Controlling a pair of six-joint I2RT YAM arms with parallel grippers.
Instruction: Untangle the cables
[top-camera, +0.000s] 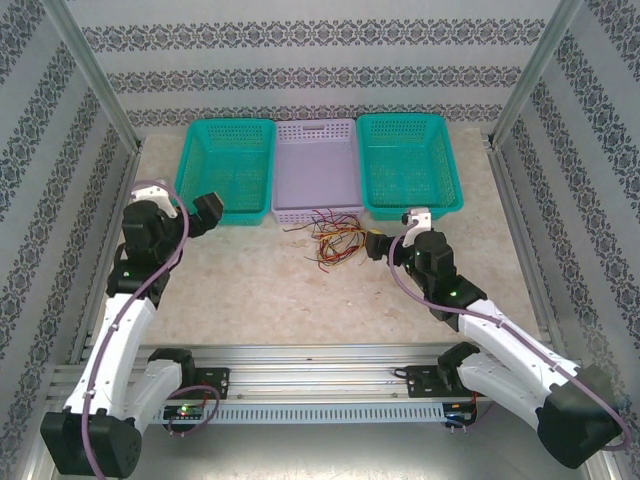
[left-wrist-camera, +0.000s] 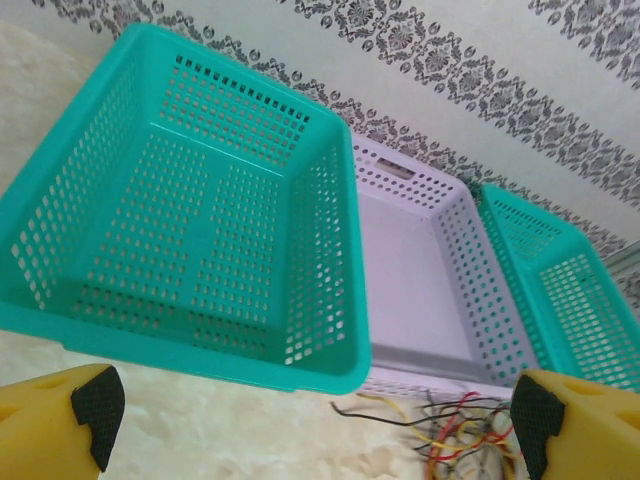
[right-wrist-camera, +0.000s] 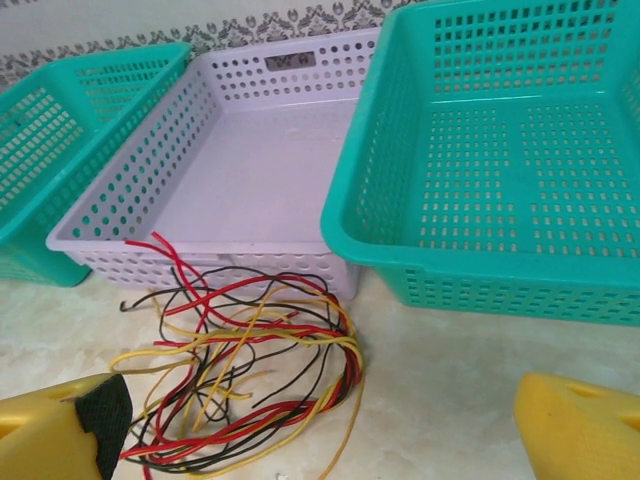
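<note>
Red, yellow, black cables (right-wrist-camera: 250, 370) knotted on counter (right-wrist-camera: 450, 380) | left claw (left-wrist-camera: 318, 415), right claw (right-wrist-camera: 330, 425) wide, empty | advice: pinch one outer strand, pull slowly

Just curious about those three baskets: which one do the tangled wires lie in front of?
The lilac middle basket; the wires lie by its near wall. The teal baskets flank it.

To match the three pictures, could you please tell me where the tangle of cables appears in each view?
Top external: the cables lie at centre, just in front of the lavender basket.
Left wrist: at the bottom edge, right of centre, below the lavender basket.
Right wrist: lower left, in front of the lavender basket.
Shared landmark: the lavender basket, directly behind the cables.
</note>
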